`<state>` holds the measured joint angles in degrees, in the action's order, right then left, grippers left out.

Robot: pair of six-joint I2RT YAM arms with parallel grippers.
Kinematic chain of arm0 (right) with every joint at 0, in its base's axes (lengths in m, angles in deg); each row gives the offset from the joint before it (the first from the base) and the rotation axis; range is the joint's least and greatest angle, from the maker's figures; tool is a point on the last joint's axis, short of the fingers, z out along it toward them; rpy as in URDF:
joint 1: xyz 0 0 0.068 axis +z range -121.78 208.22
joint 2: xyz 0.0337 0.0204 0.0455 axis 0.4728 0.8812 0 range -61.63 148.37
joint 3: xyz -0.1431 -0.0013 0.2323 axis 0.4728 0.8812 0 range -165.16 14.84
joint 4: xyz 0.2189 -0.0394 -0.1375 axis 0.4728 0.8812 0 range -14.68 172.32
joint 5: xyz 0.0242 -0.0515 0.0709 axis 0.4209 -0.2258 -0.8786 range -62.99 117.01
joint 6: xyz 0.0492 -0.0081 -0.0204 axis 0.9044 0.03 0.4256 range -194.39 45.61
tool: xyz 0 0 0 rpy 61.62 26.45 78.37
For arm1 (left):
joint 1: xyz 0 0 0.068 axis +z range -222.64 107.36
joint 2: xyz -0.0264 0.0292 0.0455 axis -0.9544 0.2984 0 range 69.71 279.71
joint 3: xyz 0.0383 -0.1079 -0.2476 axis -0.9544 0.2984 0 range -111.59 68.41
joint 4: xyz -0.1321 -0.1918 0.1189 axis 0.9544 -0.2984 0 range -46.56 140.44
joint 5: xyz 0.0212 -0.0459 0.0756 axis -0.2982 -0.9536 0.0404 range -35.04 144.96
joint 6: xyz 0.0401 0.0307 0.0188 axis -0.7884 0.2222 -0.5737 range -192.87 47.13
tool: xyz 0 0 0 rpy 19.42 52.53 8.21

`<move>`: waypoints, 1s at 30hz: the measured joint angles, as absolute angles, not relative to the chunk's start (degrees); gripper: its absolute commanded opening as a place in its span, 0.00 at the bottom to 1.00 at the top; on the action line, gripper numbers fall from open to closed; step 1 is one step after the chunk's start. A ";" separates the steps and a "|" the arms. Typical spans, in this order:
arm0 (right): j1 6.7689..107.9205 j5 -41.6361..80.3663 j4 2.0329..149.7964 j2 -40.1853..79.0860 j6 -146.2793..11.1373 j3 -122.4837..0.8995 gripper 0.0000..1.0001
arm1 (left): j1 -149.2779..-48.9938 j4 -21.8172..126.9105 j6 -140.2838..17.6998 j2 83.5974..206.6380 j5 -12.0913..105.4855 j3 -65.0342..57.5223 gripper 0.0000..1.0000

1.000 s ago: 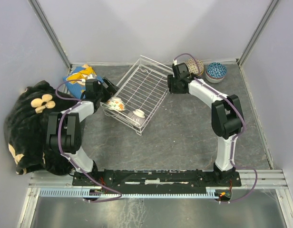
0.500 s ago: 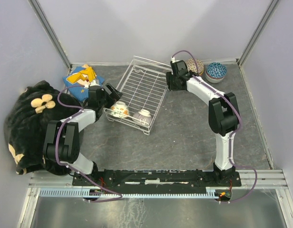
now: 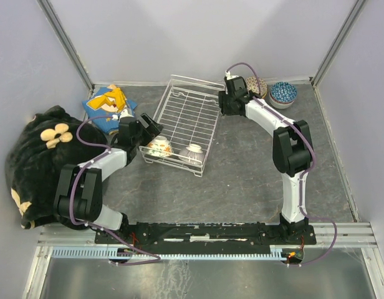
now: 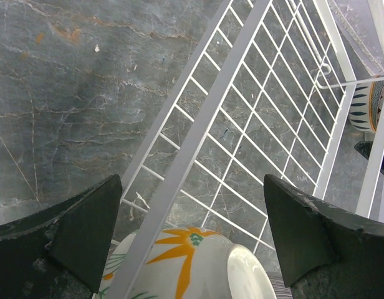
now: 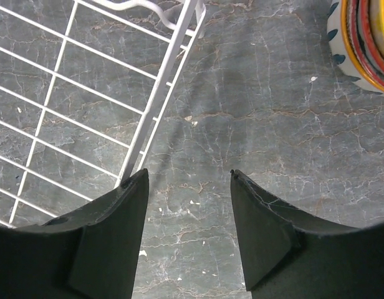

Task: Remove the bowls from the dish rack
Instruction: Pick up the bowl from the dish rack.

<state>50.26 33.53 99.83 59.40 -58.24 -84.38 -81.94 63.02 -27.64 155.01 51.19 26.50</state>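
White wire dish rack [image 3: 187,112] askew, orange-flowered bowl [image 3: 158,147] and pale bowl [image 3: 193,151] inside (near end), blue bowl [image 3: 283,93] outside, far right

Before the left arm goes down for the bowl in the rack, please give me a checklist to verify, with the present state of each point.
1. Left gripper open and empty: ok.
2. Free way down to the white ceramic bowl with orange flower pattern: probably not ok; a rim wire of the white wire-grid dish rack crosses the gripper's gap above the bowl.
3. Right gripper open and empty: ok.
4. Right gripper apart from the rack's corner: cannot tell; one finger is very close.
5. Rack unloaded: not ok; that bowl and a second small pale bowl lie in it.
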 measured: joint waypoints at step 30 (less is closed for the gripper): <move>51.97 29.44 87.94 33.20 -64.52 -62.43 0.66 | -83.25 58.37 -31.46 147.31 61.33 22.83 0.99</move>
<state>51.97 29.44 87.94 33.20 -64.52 -62.43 -83.25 58.37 -31.46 147.31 61.33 22.83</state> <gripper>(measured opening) 0.649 0.993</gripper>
